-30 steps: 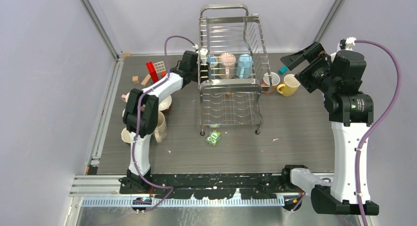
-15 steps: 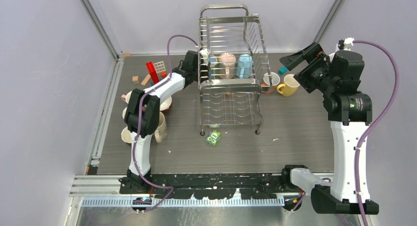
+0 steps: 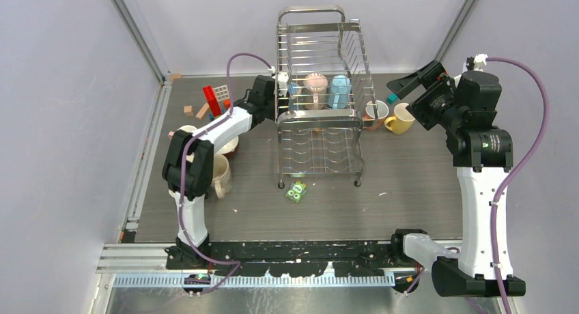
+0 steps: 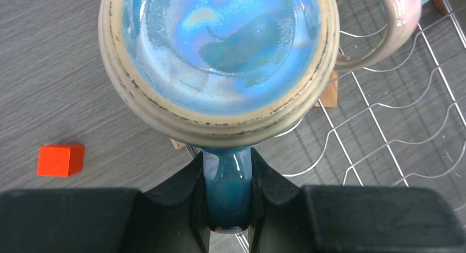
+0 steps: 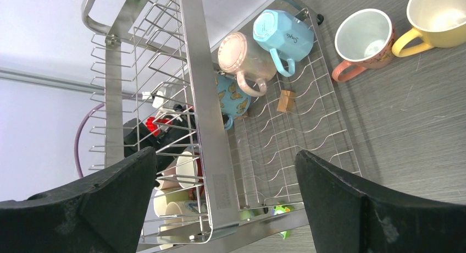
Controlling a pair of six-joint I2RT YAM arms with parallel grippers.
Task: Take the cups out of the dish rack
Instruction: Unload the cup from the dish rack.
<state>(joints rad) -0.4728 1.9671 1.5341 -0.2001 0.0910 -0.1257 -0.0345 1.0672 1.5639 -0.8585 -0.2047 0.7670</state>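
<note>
The silver wire dish rack (image 3: 319, 117) stands at the middle back of the table. My left gripper (image 3: 281, 87) reaches into its left side on the lower tier. In the left wrist view this gripper (image 4: 228, 176) is shut on the handle of a blue cup (image 4: 220, 60) whose base faces the camera. A pink cup (image 3: 315, 87) and a light blue cup (image 3: 339, 89) lie beside it in the rack. The right wrist view shows all three cups: blue (image 5: 232, 96), pink (image 5: 242, 55) and light blue (image 5: 283, 30). My right gripper (image 3: 410, 82) hangs open in the air to the right of the rack.
A salmon cup (image 3: 375, 111) and a yellow cup (image 3: 401, 117) stand on the table right of the rack. Cream cups (image 3: 220, 174) cluster under my left arm. A green packet (image 3: 296, 191) lies before the rack. Red blocks (image 3: 213, 99) lie at the back left.
My left gripper's fingers have closed on the blue cup's handle, and the left arm's elbow has swung a little to the left. The right arm has hardly moved.
</note>
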